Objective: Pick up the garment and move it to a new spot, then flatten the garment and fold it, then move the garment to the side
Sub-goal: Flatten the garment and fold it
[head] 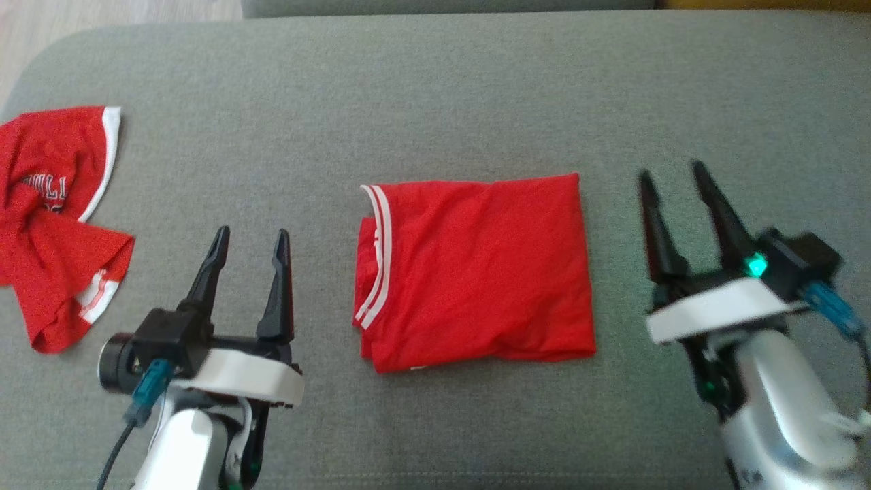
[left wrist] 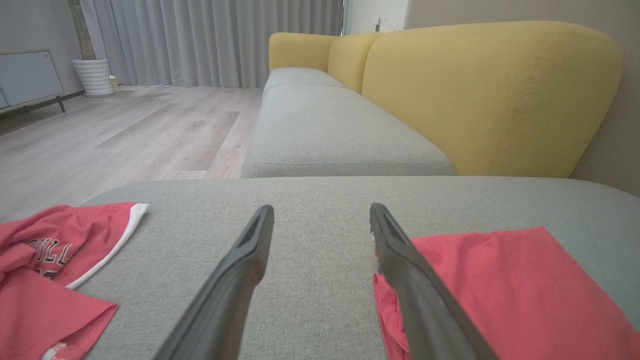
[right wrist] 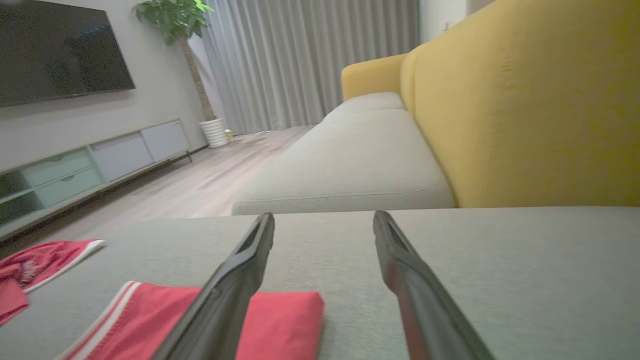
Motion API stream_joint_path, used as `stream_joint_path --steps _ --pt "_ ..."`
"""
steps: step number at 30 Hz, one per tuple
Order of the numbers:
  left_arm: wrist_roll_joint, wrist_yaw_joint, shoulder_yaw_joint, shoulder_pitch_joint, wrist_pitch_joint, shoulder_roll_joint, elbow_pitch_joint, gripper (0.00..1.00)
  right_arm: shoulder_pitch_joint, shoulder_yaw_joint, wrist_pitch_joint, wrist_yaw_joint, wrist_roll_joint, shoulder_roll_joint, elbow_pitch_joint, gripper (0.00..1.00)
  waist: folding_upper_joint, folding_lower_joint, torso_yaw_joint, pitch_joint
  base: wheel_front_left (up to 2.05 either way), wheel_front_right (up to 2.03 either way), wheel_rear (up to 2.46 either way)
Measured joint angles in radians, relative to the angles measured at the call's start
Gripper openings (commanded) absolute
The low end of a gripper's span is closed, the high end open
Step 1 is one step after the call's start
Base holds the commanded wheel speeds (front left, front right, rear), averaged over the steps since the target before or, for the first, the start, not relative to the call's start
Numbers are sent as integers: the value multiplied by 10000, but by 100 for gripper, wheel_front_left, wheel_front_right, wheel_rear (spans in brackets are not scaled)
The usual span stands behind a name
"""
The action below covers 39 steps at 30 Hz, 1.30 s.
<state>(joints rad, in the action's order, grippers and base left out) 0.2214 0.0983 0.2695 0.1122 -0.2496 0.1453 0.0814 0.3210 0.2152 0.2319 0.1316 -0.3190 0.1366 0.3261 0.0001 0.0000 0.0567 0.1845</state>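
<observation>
Grey fabric sofa cushion (head: 435, 88) is carrying a folded red soft-cloth garment with white striped trim (head: 476, 272) at frame centre. Flanking it, the left gripper (head: 252, 233) and right gripper (head: 670, 170) are hovering, both spread wide and empty. Likely light and floppy, so pinching through all layers at a folded edge looks safest.

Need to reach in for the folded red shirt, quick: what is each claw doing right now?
Left claw: open, holding nothing.
Right claw: open, holding nothing.
</observation>
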Motion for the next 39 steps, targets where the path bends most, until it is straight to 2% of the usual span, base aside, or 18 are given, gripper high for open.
stream_joint_path --steps 6,14,28,39 --pt "0 77 -117 -324 0 153 -130 100 -1476 -1597 -876 0 1009 -176 -1624 100 0 0 -189 -336 0 0 0" --pt "0 77 -2 -913 15 313 -207 100 -2869 -2142 -1825 0 1360 -435 -3181 100 0 0 -276 -848 0 0 0" --pt "100 267 59 -1966 203 458 -295 100 -4126 -2215 -2464 0 1379 -752 -3971 100 0 0 -175 -1825 0 0 0" --pt "102 339 65 -2116 205 587 -382 100 -4381 -2257 -2690 0 1446 -867 -4169 100 0 0 -140 -1965 0 0 0"
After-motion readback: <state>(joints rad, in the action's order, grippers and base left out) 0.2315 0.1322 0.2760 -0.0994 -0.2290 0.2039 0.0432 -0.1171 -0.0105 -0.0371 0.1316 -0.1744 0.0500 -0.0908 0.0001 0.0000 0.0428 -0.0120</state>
